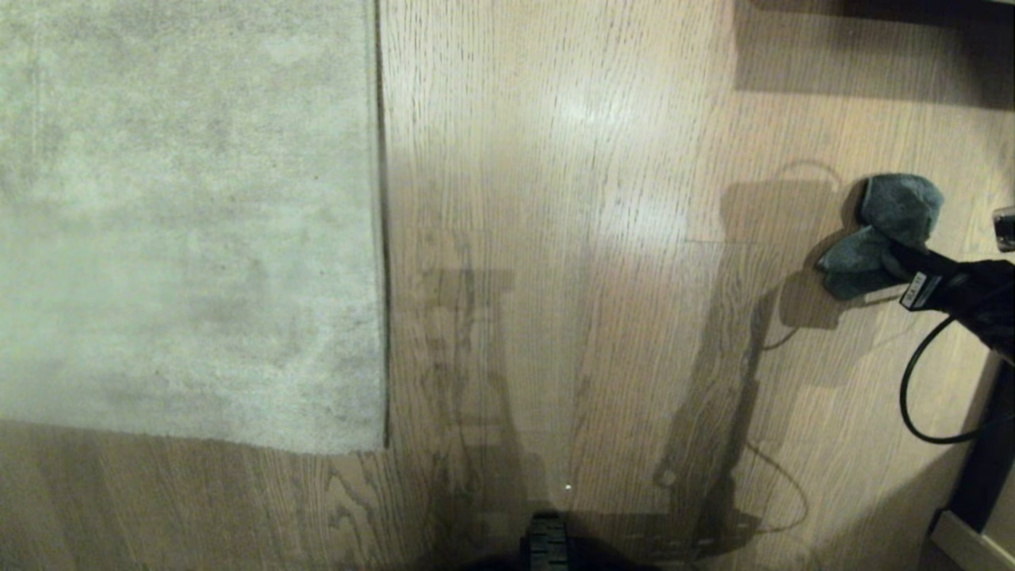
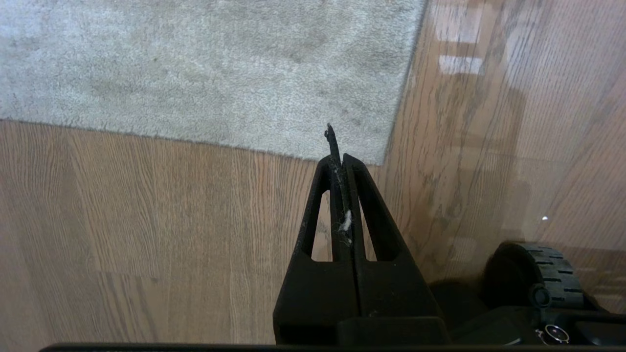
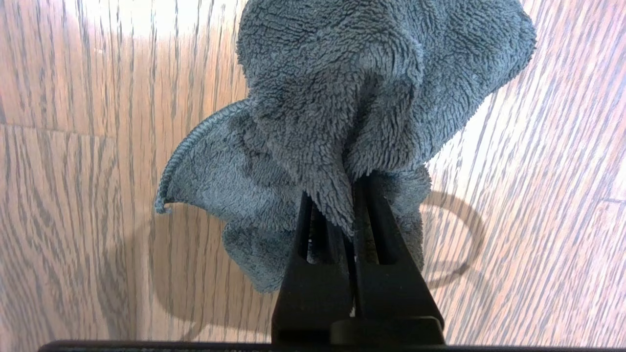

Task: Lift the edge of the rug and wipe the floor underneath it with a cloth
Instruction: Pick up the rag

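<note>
Grey terry cloth [image 3: 342, 98] pinched in R gripper [image 1: 900, 266], far right of head view; fingers pressed together on a fold near cloth's middle, rest bunching out past the tips. Looks just off the floor [image 1: 595, 238], shadow beneath, contact can't be confirmed.

L gripper [image 2: 342, 159] pressed together, holding nothing, bit of lint between fingers. Not in head view. L wrist view shows it hanging above bare planks just short of rug corner [image 2: 381, 159].

Key relation: rug edge [image 1: 382, 238] lies well apart from cloth, across a wide stretch of open wood toward robot's left. Edge's long axis runs straight away from robot, ending at near square corner [image 1: 381, 444]. L arm clearly nearer rug; R arm nearer nothing but cloth.

Judgement: L lifts edge or corner, R carries cloth leftward across floor to slip under. Lift not yet done, rug lies flat.

Room: planks between cloth and rug bare, good lane. R side tighter: dark furniture at far right, black cable [image 1: 912, 396] looping off R arm, could snag.
</note>
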Robot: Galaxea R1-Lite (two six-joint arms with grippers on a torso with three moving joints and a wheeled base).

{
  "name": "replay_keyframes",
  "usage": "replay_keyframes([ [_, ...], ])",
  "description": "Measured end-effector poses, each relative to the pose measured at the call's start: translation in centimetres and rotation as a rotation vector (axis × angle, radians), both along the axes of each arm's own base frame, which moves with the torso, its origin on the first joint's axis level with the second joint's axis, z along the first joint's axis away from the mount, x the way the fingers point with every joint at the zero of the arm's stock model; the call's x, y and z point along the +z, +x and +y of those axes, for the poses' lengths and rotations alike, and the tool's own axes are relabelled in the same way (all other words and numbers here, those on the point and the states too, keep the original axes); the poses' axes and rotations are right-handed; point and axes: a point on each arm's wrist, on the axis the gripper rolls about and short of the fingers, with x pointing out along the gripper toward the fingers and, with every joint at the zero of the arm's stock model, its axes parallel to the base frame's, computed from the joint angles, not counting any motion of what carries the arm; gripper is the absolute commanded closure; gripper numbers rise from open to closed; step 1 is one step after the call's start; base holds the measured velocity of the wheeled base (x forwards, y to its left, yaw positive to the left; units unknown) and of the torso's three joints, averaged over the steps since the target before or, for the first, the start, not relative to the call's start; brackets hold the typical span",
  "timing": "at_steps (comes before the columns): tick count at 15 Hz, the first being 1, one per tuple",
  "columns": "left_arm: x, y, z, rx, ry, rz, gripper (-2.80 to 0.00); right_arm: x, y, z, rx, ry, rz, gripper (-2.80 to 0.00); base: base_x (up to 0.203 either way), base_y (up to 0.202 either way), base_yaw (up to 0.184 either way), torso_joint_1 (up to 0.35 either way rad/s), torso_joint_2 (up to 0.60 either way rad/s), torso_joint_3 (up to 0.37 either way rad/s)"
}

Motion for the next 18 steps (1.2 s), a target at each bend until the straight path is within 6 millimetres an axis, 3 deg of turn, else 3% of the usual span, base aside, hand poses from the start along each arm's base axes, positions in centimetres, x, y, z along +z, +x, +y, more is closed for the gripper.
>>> replay_keyframes([
  [10, 0.0, 0.0, 0.0, 0.000, -0.001, 0.000, 0.00, 0.6, -1.0, 0.4, 0.034, -0.011, -0.019, 0.00, 0.000, 0.000, 0.000, 0.000, 0.00, 0.000],
  [18, 0.0, 0.0, 0.0, -0.001, 0.000, 0.000, 0.00, 0.8, -5.4, 2.2, 0.111, -0.009, 0.018, 0.00, 0.000, 0.000, 0.000, 0.000, 0.00, 0.000],
])
